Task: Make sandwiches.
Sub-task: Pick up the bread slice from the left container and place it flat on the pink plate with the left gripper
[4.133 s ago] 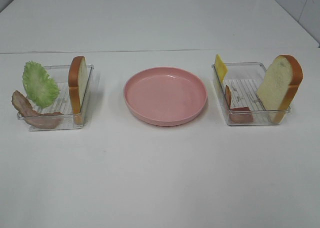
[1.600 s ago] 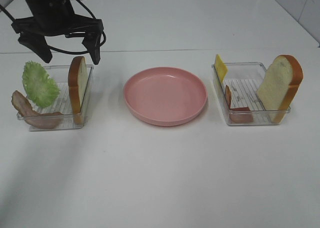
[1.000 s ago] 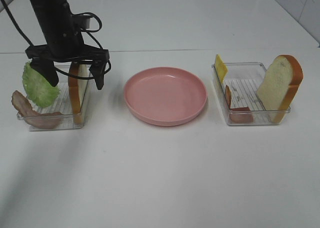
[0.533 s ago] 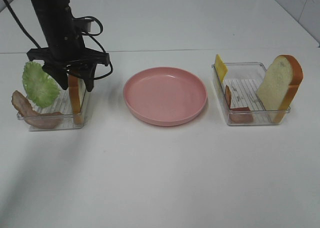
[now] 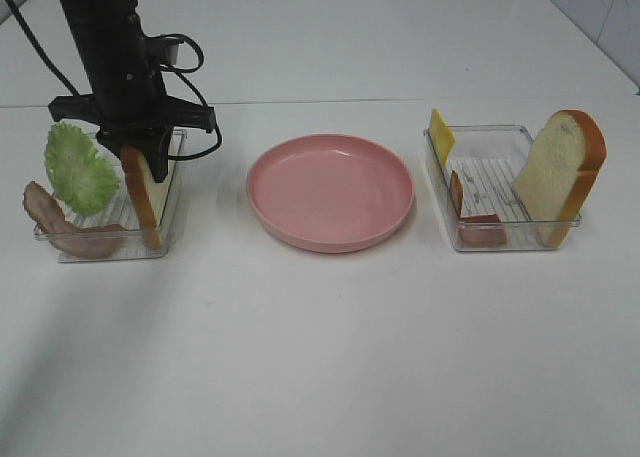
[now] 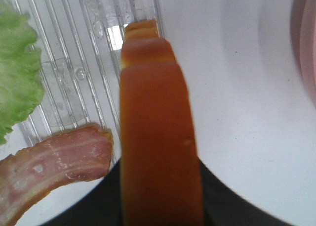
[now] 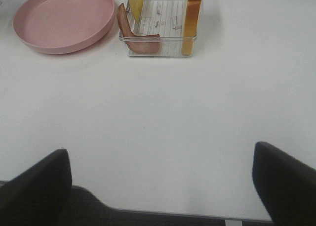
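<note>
The left gripper (image 5: 142, 142) has come down since a moment ago and now pinches the left bread slice (image 5: 141, 195). The slice still stands on edge in its clear tray (image 5: 112, 215), beside the lettuce (image 5: 80, 169). The gripper's fingers hide the slice's top. The right gripper (image 7: 159, 149), seen only by its own wrist camera, is spread wide.

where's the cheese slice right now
In the exterior high view the cheese slice stands on edge in the right-hand tray, at its far corner nearest the pink plate, just behind the bacon strip.
</note>
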`<action>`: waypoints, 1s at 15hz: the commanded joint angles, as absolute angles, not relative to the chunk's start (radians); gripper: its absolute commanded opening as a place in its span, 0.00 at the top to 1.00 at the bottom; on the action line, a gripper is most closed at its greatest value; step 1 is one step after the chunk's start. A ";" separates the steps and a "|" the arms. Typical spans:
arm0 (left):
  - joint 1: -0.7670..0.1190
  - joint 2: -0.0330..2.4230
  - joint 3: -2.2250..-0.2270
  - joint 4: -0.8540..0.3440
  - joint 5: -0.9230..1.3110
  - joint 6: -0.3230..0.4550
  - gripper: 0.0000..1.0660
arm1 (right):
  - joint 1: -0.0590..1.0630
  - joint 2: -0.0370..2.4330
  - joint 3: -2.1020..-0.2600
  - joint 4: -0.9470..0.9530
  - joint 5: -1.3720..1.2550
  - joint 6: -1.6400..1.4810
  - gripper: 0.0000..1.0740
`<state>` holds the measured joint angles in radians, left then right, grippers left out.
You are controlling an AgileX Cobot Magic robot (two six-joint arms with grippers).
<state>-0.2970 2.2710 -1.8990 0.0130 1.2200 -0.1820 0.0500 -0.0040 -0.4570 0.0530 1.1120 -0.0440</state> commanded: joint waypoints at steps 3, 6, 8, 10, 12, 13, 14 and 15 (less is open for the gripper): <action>-0.304 2.167 -1.900 0.019 1.315 -0.190 1.00 | 0.048 -0.033 -0.453 0.054 1.104 -0.048 0.10; -0.304 2.073 -1.900 0.020 1.312 -0.224 1.00 | 0.048 -0.033 -0.453 0.054 1.104 -0.048 0.10; -0.304 1.991 -1.900 -0.039 1.274 -0.206 1.00 | 0.048 -0.033 -0.453 0.054 1.104 -0.048 0.10; -0.304 1.980 -1.900 -0.137 1.203 -0.178 1.00 | 0.048 -0.033 -0.453 0.054 1.104 -0.047 0.10; -0.304 2.032 -1.900 -0.408 1.118 -0.066 1.00 | 0.048 -0.033 -0.453 0.054 1.104 -0.047 0.10; -0.304 2.067 -1.900 -0.524 1.089 -0.021 1.00 | 0.048 -0.033 -0.453 0.054 1.104 -0.047 0.10; -0.304 2.087 -1.900 -0.568 1.074 0.000 1.00 | 0.048 -0.033 -0.453 0.054 1.104 -0.047 0.10; -0.304 2.125 -1.900 -0.658 1.044 0.043 1.00 | 0.048 -0.033 -0.453 0.054 1.104 -0.047 0.10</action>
